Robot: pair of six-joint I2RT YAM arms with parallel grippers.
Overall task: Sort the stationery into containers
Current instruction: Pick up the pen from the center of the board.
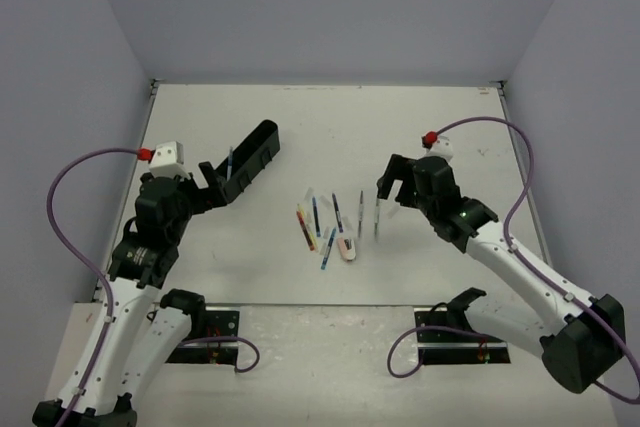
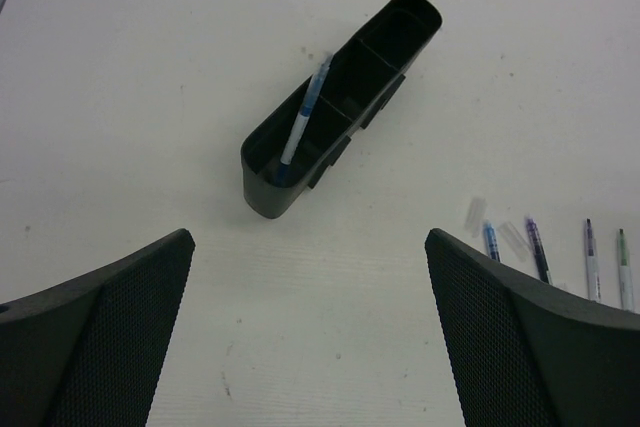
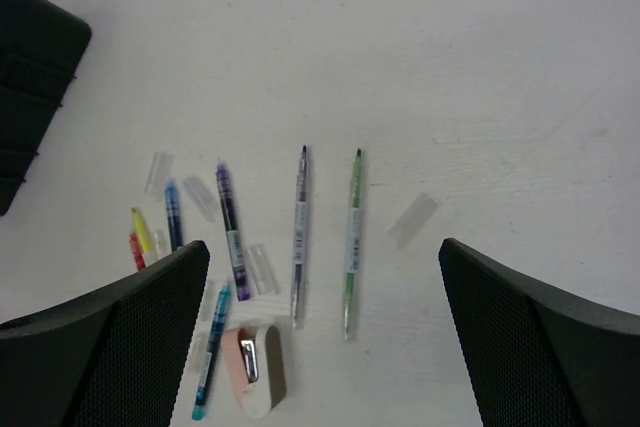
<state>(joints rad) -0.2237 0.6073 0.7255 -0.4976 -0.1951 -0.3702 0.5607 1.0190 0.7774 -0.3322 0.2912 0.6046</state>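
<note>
Left end effector [image 2: 308, 239] hovers agape near tray [image 2: 268, 197].

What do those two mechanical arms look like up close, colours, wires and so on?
The left arm and right arm are white tubes joined by chunky black joints. A purple cable loops beside each, ending at a red plug. The left gripper and right gripper are black, their broad fingers finely dotted. A green light glows on the right arm.

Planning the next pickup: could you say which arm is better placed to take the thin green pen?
Right, likely: the right gripper hangs open over the thin green pen; the left gripper faces the long black plastic tray.
</note>
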